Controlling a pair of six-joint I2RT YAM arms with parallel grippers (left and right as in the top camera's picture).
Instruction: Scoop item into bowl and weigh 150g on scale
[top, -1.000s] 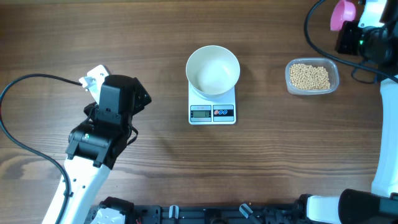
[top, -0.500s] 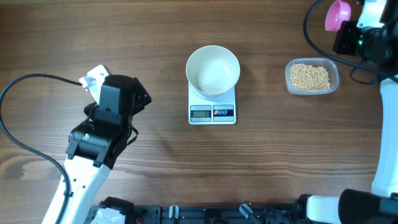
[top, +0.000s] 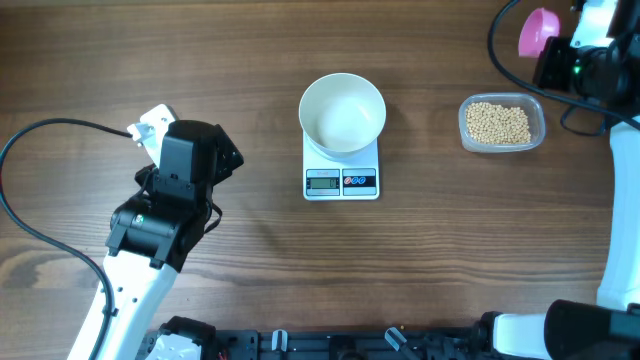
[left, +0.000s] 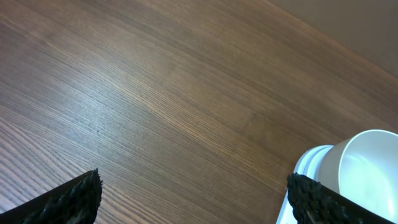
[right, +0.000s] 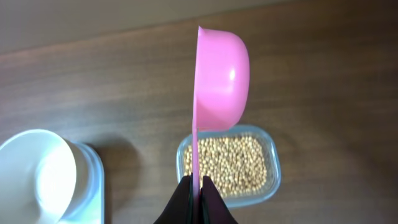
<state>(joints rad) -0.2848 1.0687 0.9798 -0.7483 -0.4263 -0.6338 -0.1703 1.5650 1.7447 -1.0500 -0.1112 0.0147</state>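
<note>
An empty white bowl (top: 343, 112) (right: 37, 174) (left: 367, 171) stands on the small white scale (top: 342, 181) at the table's middle. Pale beans (top: 498, 123) (right: 228, 163) fill a clear plastic tub (top: 537, 124) (right: 273, 168) to its right. My right gripper (top: 556, 62) (right: 196, 186) hangs at the far right, above and behind the tub, shut on the thin handle of a pink scoop (top: 535, 29) (right: 221, 81) whose cup is turned on its side. My left gripper (top: 160, 130) (left: 193, 186) rests open over bare wood, left of the scale, with nothing between its fingers.
A black cable (top: 40, 130) loops across the left of the table beside the left arm. Another black cable (top: 500, 55) curves near the right arm. A dark rail (top: 330, 345) runs along the front edge.
The right gripper has shifted the pink scoop slightly to the left. The left arm, bowl, scale and tub have not moved.
</note>
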